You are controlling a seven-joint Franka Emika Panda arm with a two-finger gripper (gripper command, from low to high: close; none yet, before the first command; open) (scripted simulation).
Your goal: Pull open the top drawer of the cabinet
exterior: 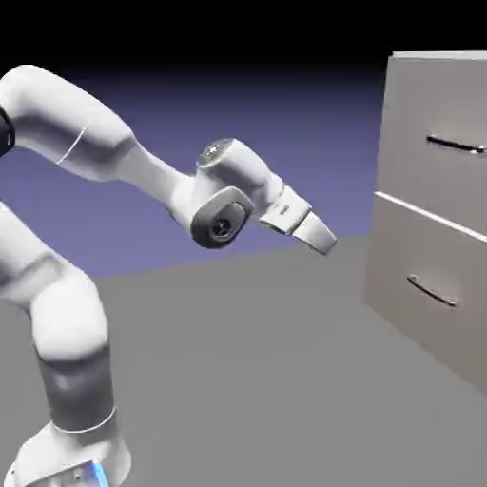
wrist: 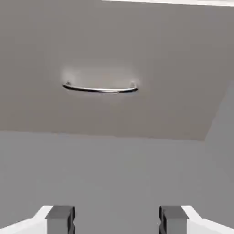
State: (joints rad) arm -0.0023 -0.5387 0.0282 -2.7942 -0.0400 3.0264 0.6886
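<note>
The light-grey cabinet (exterior: 433, 204) stands at the exterior view's right edge. Its top drawer (exterior: 439, 128) is flush with the cabinet, and its thin straight dark handle (exterior: 457, 145) shows near the edge. My gripper (exterior: 324, 239) hangs in the air well to the left of the cabinet, lower than that handle and tilted down toward the cabinet. In the hand view the gripper (wrist: 117, 221) is open: the two grey fingertips (wrist: 60, 219) stand wide apart with nothing between them. That view faces the lower drawer front (wrist: 137, 55) and its curved handle (wrist: 100, 89); the top drawer's handle is out of it.
The lower drawer (exterior: 428, 285) with its slightly curved handle (exterior: 433, 291) sits under the top drawer, shut. The grey floor (exterior: 266, 380) stretches between the arm's base and the cabinet. The white arm (exterior: 67, 361) rises from the lower left.
</note>
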